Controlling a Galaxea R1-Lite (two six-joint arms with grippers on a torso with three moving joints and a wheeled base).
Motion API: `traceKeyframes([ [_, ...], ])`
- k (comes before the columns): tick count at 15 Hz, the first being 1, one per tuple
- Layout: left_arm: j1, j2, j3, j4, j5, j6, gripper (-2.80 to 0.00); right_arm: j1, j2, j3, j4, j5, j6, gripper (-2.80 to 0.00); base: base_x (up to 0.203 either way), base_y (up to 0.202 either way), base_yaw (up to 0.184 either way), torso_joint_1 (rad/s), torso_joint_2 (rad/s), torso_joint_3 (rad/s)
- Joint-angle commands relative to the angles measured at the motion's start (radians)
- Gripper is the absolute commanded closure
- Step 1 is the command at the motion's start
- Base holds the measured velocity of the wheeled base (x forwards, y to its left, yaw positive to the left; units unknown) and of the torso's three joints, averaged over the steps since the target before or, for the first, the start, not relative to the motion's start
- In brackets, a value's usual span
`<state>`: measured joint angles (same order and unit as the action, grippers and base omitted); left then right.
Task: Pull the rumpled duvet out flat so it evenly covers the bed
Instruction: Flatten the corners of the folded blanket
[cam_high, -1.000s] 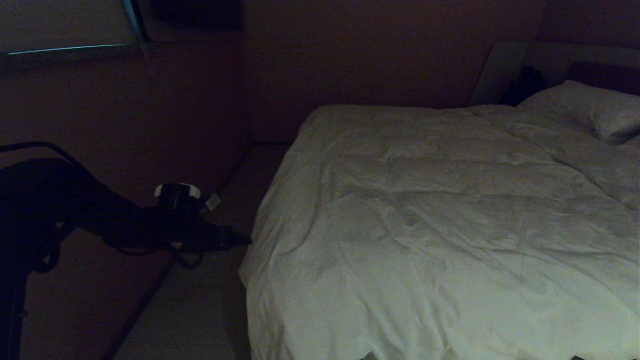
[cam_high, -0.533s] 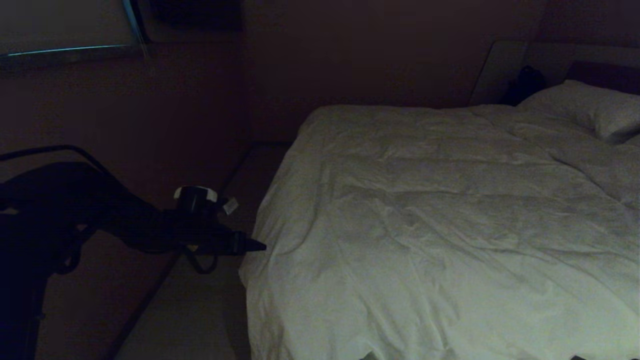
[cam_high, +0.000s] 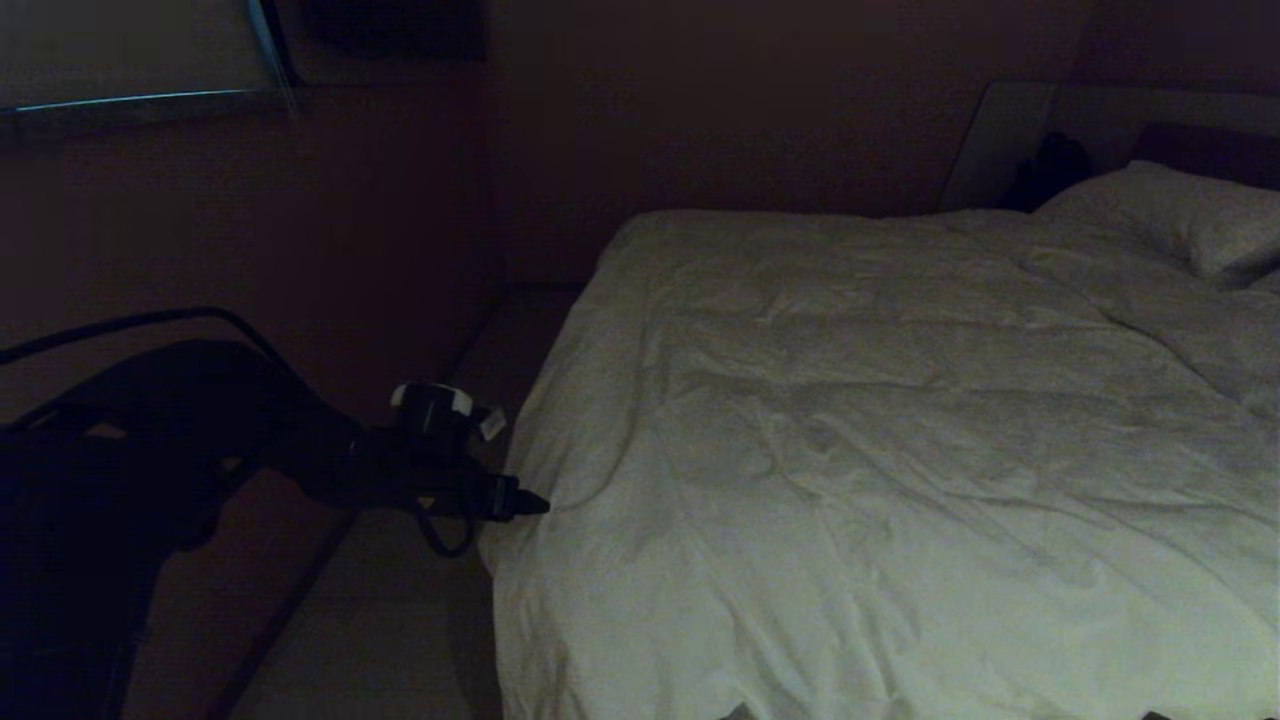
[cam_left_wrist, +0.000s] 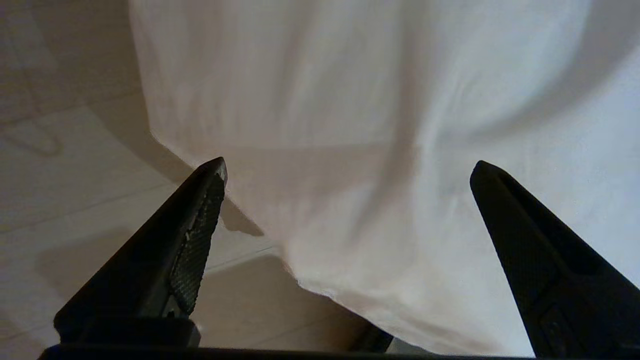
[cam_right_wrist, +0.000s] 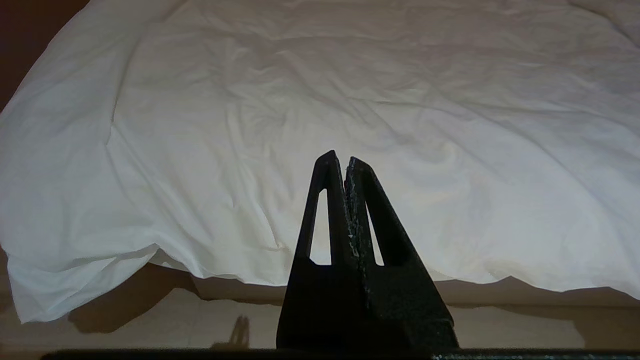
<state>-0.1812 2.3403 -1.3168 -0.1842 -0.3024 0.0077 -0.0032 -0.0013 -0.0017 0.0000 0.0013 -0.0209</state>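
Two grippers are being shown, both of them near the bedding. The left gripper (cam_high: 535, 504) is being held angled downward at the near left corner of the bed (cam_high: 1120, 110), its tip at the draped side of the duvet (cam_high: 880, 440); its jaws are standing wide apart with the hanging cloth (cam_left_wrist: 350, 150) in front of them, and nothing is being clamped. The duvet is lying across the whole bed, creased, its edge hanging down toward the floor (cam_left_wrist: 75, 165). A pillow (cam_high: 1180, 215) is lying at the head end. The right gripper (cam_right_wrist: 345, 162) is being kept before the foot edge, its jaws pressed together and empty.
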Motion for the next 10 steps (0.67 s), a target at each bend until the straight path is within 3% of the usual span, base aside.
traceKeyframes([
  [1, -0.014, 0.034, -0.015, 0.004, 0.001, 0.000, -2.80, 0.001, 0.001, 0.000, 0.000, 0.000, -0.001, 0.00, 0.000, 0.000, 0.000, 0.000, 0.00, 0.000],
  [6, -0.031, 0.060, -0.013, 0.002, -0.001, 0.043, -2.80, 0.000, 0.001, 0.000, 0.000, 0.000, -0.001, 0.00, 0.000, 0.000, 0.000, 0.000, 0.00, 0.000],
  [10, -0.031, 0.060, -0.013, 0.002, -0.001, 0.043, -2.80, 0.000, 0.001, 0.000, 0.000, 0.000, -0.001, 0.00, 0.000, 0.000, 0.000, 0.000, 0.00, 0.000],
])
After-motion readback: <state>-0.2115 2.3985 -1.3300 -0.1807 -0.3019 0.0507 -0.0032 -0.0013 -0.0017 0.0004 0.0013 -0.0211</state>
